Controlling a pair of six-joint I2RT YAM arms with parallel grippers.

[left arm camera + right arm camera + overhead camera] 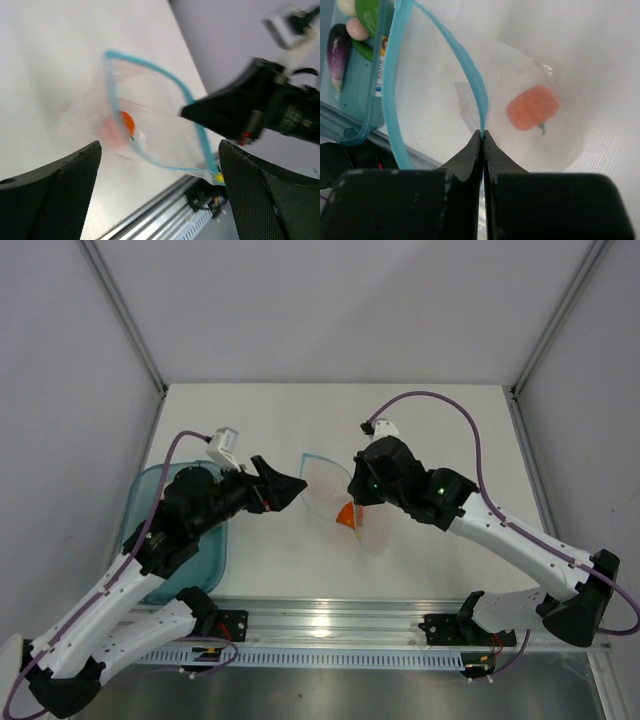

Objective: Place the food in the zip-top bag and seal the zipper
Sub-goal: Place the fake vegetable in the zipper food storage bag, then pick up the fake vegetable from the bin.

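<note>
Right tool pinches the thin light-blue zipper strip of the clear floppy plastic bag, which holds a smooth orange round fruit; left tool gapes wide, empty.

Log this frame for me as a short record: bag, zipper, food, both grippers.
bag: clear, mouth open
zipper: unsealed
in bag: one orange piece
in tray: eggplant, egg, green pieces
left gripper: open, empty, by the bag mouth
right gripper: shut on the zipper
stage: loading; sealing not yet done
</note>
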